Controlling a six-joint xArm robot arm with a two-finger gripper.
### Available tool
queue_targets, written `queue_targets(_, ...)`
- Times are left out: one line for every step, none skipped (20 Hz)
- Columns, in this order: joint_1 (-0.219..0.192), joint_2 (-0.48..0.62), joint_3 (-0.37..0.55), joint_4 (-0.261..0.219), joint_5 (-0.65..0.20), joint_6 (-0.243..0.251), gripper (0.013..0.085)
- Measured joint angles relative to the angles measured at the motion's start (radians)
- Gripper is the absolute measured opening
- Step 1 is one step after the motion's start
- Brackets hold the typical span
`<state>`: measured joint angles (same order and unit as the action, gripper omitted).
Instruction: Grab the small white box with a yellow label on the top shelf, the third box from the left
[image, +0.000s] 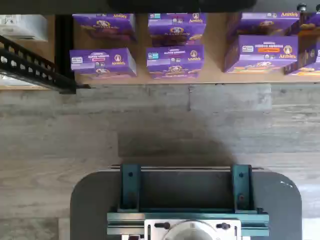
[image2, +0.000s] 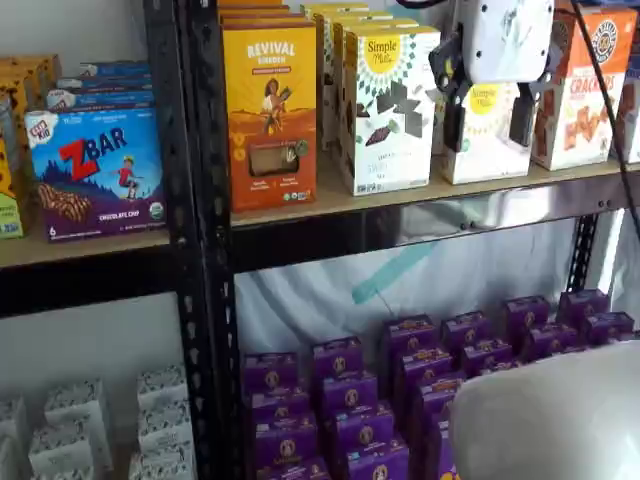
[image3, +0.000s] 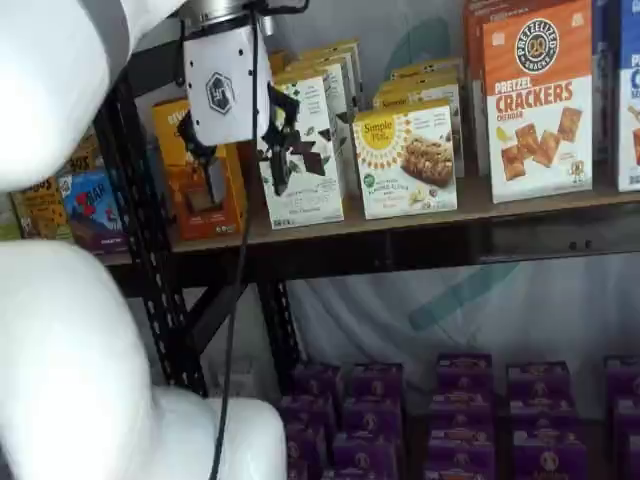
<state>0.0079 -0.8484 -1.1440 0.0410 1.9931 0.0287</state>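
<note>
The small white box (image2: 487, 165) with the yellow round label stands on the top shelf (image2: 400, 197), between a taller white box and an orange-and-white crackers box. It also shows in a shelf view (image3: 405, 160), with the shelf board (image3: 420, 222) under it. My gripper (image2: 488, 143) hangs in front of the box, open, with a plain gap between its two black fingers (image2: 455, 125) and nothing held. In a shelf view the gripper (image3: 237, 172) stands off from the shelf front. The wrist view shows neither box nor fingers.
A taller white Simple Mills box (image2: 390, 110) and an orange Revival box (image2: 270, 110) stand left of the target, and a pretzel crackers box (image3: 535, 100) right of it. Purple Annie's boxes (image: 175, 60) fill the low board. A ZBAR box (image2: 95, 170) sits beyond the black upright (image2: 195, 250).
</note>
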Motion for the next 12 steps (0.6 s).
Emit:
queue_targets(-0.014,-0.006,0.006,0.016,-0.010,-0.008,0.0850)
queue_targets(-0.034,-0.016,0.014,0.037,-0.025,-0.018,0.0850)
queue_targets(-0.037,-0.018,0.016,0.041,-0.028,-0.020,0.0850)
queue_targets(-0.038,-0.018,0.016,0.042,-0.028,-0.021,0.0850)
queue_targets(-0.038,-0.018,0.016,0.042,-0.027,-0.022,0.0850)
queue_targets(-0.038,-0.019,0.016,0.042,-0.027,-0.022,0.0850)
queue_targets(-0.038,-0.019,0.017,0.041,-0.027,-0.022,0.0850)
queue_targets(-0.038,-0.021,0.018,0.040,-0.030,-0.023,0.0850)
queue_targets(-0.037,-0.021,0.020,0.037,-0.034,-0.023,0.0850)
queue_targets(-0.036,-0.021,0.021,0.032,-0.040,-0.025,0.0850)
queue_targets(-0.034,-0.021,0.023,0.026,-0.048,-0.026,0.0850)
queue_targets(-0.032,-0.021,0.026,0.016,-0.060,-0.028,0.0850)
